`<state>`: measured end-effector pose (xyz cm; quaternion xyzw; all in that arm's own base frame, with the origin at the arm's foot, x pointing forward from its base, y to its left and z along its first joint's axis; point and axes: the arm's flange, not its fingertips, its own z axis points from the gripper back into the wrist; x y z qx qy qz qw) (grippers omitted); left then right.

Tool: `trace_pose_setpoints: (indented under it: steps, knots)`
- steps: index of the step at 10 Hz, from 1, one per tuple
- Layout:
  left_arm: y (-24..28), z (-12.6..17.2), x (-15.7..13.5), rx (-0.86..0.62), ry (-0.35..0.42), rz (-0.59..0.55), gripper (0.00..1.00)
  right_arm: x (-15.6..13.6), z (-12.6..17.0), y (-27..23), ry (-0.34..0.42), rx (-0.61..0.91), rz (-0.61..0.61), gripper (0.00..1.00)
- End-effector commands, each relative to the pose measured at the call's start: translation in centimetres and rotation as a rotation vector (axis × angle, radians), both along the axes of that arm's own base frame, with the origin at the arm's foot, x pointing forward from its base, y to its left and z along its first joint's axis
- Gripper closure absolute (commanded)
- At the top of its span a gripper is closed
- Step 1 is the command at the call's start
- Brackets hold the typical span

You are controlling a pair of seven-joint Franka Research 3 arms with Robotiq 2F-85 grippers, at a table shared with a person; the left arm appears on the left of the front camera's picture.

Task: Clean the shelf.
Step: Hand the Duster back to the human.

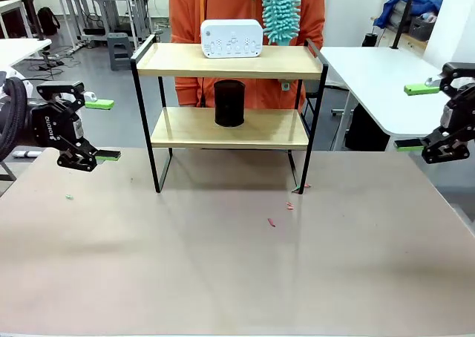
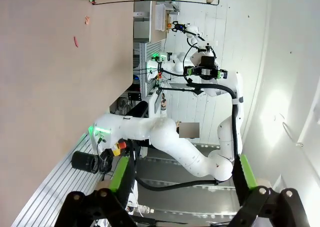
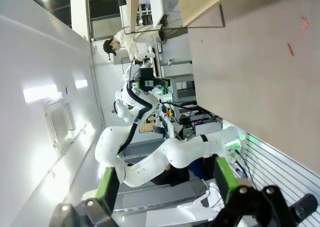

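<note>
Shelf (image 1: 230,61) on table (image 1: 223,263), white device (image 1: 231,38) on top board, black cup (image 1: 229,102) below. Left gripper (image 1: 104,129) and right gripper (image 1: 415,117): jaws wide open, empty.

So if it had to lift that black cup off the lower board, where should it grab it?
Around the black cup's upright round side, coming level from the robot's side of the shelf; the top board sits just above, likely blocking a reach from overhead.

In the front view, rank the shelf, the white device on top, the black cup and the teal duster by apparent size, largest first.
1. The shelf, by far.
2. White device and teal duster look close; the duster is cut by the top edge, so no ranking.
3. Black cup.
</note>
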<state>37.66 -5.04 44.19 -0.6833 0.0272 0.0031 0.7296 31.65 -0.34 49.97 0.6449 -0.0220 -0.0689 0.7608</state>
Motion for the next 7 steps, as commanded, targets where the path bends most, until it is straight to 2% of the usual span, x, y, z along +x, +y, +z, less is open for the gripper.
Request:
trace_pose_setpoints:
  steps: [1,7]
  knots:
    - [0.13,0.15,-0.22,-0.003,-0.003,-0.005,0.0,-0.01,-0.06,0.04,-0.007,0.007,0.01,0.0]
    - [0.13,0.15,-0.22,-0.003,-0.003,-0.005,0.0,-0.01,-0.06,0.04,-0.007,0.007,0.01,0.0]
